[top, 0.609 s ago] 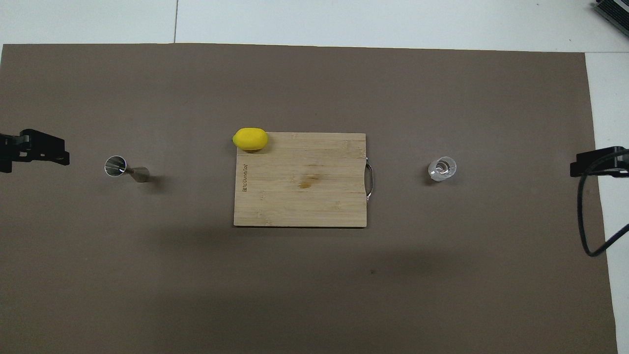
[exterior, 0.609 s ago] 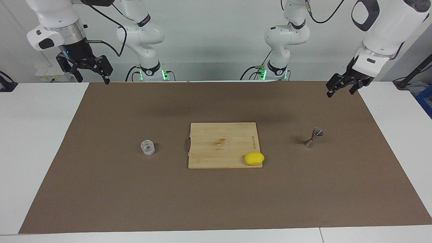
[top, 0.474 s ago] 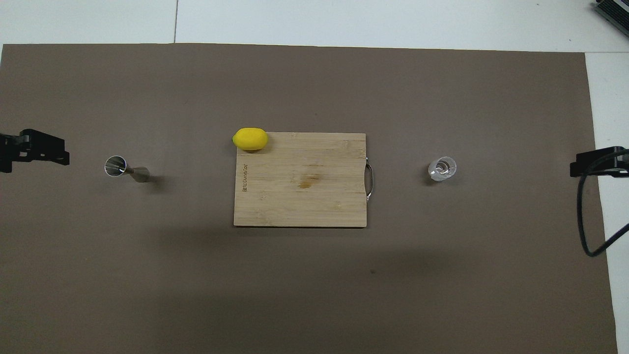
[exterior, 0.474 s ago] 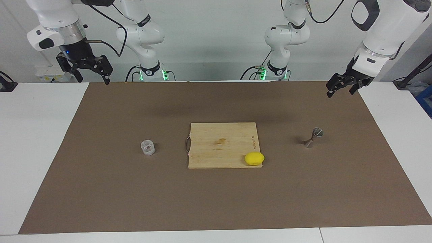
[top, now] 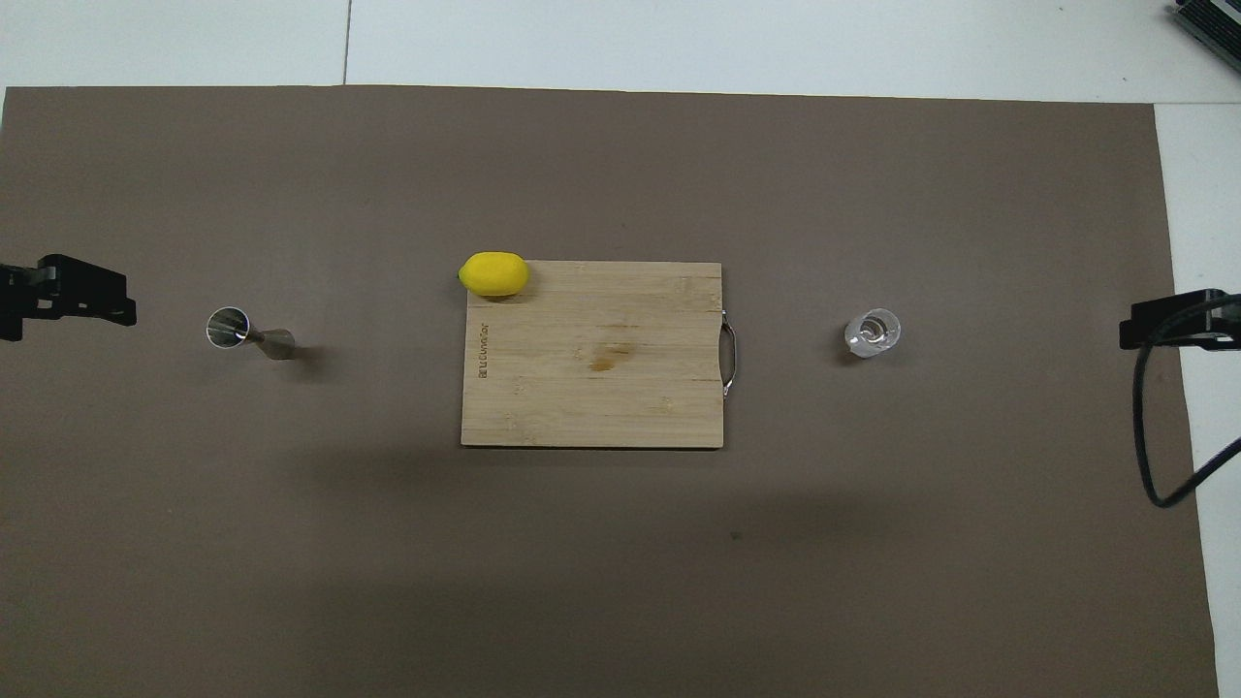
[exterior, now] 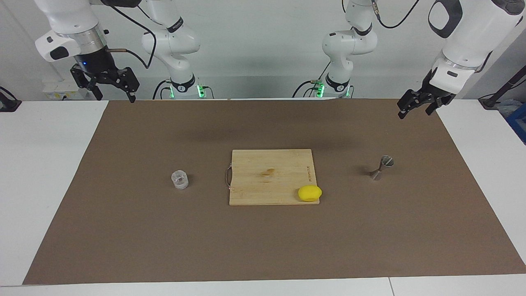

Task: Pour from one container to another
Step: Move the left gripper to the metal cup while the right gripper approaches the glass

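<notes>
Glass tumbler [exterior: 179,179] and jigger [exterior: 381,167] stand untouched beside cutting board [exterior: 271,176].

The right gripper [exterior: 114,92] has barely moved from its place by the mat's robot-side edge, near the corner at the right arm's end. The left gripper [exterior: 415,108] has barely shifted upward.

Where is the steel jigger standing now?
The steel jigger stands on the brown mat, beside the cutting board, toward the left arm's end of the table.
</notes>
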`<state>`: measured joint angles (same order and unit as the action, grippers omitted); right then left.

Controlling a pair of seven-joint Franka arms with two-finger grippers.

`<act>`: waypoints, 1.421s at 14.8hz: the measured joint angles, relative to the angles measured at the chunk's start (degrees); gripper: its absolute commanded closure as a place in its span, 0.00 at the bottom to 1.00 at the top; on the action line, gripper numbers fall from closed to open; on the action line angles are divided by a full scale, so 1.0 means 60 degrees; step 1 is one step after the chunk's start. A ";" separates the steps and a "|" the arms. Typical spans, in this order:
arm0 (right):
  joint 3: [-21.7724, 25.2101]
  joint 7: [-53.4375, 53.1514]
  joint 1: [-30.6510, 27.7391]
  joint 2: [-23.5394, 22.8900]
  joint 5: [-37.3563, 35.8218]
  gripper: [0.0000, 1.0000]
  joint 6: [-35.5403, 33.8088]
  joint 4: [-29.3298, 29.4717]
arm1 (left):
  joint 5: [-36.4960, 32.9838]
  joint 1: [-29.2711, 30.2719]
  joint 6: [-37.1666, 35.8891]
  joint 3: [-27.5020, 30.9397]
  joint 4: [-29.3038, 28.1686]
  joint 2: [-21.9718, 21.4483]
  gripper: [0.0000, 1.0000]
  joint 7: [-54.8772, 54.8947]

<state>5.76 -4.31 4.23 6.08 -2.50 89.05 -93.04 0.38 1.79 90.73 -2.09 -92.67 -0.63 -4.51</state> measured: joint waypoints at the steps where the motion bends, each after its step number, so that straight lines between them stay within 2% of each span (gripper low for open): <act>1: 0.0023 0.0000 -0.0012 0.0000 0.0000 0.00 -0.0001 0.0000 | 0.0000 0.0000 0.0000 0.0000 -0.0012 -0.0002 0.00 0.0000; 10: 0.0030 0.0000 0.0012 0.0001 0.0000 0.00 -0.0009 -0.0002 | -0.0003 0.0001 0.0274 0.0001 -0.0157 -0.0046 0.00 -0.0003; 16: 0.0079 0.0000 -0.0029 0.0004 0.0000 0.00 -0.0013 -0.0039 | -0.0006 0.0002 0.2190 0.0002 -0.1785 -0.0538 0.00 -0.0004; 21: 0.0111 0.0000 -0.0199 0.0013 0.0117 0.00 -0.0022 -0.0116 | -0.0006 0.0002 0.3019 0.0002 -0.2606 -0.0707 0.00 -0.0005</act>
<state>6.42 -4.31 3.04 6.16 -1.80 88.91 -93.74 0.34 1.80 108.84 -2.08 -108.31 -4.88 -4.54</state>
